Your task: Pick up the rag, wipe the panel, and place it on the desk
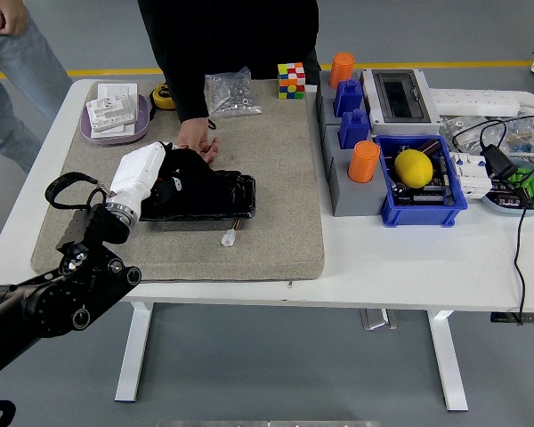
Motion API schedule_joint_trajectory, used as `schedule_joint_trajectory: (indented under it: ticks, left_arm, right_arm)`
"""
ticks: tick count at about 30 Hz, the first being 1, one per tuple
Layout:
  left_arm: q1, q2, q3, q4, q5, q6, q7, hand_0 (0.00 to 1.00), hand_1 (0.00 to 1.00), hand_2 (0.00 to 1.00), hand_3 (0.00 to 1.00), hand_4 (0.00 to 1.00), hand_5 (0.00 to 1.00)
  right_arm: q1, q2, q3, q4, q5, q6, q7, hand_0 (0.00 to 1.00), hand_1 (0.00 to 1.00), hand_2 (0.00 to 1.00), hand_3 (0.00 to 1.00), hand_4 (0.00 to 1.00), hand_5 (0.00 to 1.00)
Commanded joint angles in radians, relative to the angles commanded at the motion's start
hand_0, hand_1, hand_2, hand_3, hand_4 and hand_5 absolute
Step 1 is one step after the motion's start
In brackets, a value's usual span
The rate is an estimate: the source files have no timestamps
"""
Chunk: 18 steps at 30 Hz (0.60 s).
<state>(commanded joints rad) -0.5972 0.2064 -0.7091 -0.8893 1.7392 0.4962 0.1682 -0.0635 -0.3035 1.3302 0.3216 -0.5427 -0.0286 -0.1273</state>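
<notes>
Left hand (147, 173), frame centre-left, is curled over the dark rag (180, 173), pressing it onto the left end of the black panel (215, 197) on the grey mat (276, 178). Person's hand (197, 138) steadies the panel's far edge. Wipe step looks underway (right arm not visible). Next: sweep across, then set the rag on the desk (409, 258).

On the mat (276, 240) covering the tabletop's (409, 267) left half, the panel (215, 197) lies near the mat's middle under the left hand (156, 178), a person's hand (196, 139) touching its far edge, with bins (423, 191) toward the right edge.
</notes>
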Motion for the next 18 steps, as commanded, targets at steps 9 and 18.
schedule_joint_trajectory:
  ticks: [9,18]
  left_arm:
    - [0.019,0.031,-0.046,0.008,0.030,0.014,0.010,0.315,0.117,0.480,0.186,0.002,0.002]
    - [0.035,0.056,-0.096,0.011,0.052,0.023,0.018,0.313,0.120,0.480,0.190,0.002,0.002]
  right_arm:
    - [-0.003,-0.001,0.013,0.000,-0.006,0.002,-0.004,0.711,0.517,0.663,0.610,0.998,0.650]
    - [-0.004,0.002,0.021,-0.001,-0.009,0.004,-0.003,0.711,0.517,0.663,0.610,0.998,0.651]
